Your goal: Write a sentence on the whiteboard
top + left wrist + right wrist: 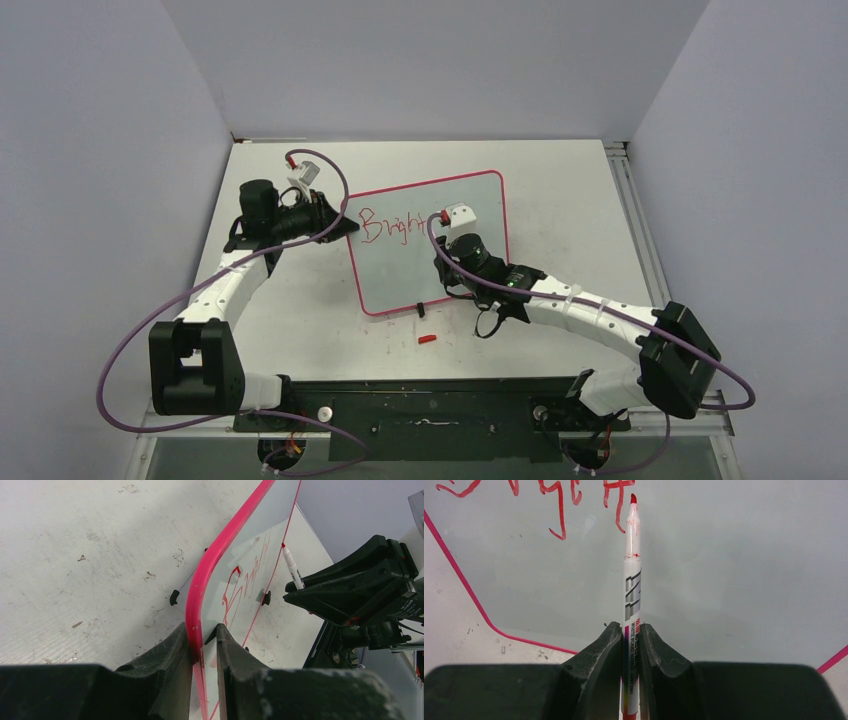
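The board (415, 275) lies at the middle of the table (570, 190), and its left edge is clamped on the pink frame by the left gripper (204, 632). The marker (631, 570) is held low on its barrel by the right gripper (630, 630), whose jaws are closed tight on it, and its red tip is pointed at the board just right of the last stroke. The lettering (559, 505) reads roughly "Bright", so the first word is judged unfinished and most of the sentence is left to write. Whether the tip touches the face cannot be told. The next letter is best begun just beside the last stroke and on the same line, with light, even pressure, since the strokes are thin and uneven. The clamp on the frame should be held firm, so that the glossy board is not dragged sideways by the pen. The wrist should be carried clear of the wet ink to avoid smearing. Room below the first line should be saved for the second. The red cap (428, 340), lying near the board's near edge, need not be touched.
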Tool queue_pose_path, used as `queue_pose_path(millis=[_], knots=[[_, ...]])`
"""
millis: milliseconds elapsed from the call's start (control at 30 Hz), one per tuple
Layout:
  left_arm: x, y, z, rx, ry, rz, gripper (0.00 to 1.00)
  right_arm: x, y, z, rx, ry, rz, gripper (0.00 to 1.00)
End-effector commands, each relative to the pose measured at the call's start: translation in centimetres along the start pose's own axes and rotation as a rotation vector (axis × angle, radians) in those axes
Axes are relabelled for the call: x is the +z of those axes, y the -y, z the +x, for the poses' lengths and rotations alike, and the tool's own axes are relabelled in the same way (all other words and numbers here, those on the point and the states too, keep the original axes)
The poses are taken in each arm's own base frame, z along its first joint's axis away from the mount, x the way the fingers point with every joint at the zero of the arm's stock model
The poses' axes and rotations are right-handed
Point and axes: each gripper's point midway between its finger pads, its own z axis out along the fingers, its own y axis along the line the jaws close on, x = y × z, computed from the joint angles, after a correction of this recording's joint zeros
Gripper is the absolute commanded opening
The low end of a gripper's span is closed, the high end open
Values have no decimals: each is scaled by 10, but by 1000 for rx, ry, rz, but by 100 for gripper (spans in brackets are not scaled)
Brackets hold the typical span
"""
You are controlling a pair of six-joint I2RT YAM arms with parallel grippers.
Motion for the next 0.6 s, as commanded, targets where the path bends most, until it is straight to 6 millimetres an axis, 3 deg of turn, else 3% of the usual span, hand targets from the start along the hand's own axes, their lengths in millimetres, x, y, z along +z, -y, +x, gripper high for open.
queue_pose_path(millis=[0,567], knots=[[-3,10,-21,97,49,7,15,4,-5,-21,13,39,-15,5],[-3,10,-20,96,48,6,15,13,0,-7,13,-31,4,5]])
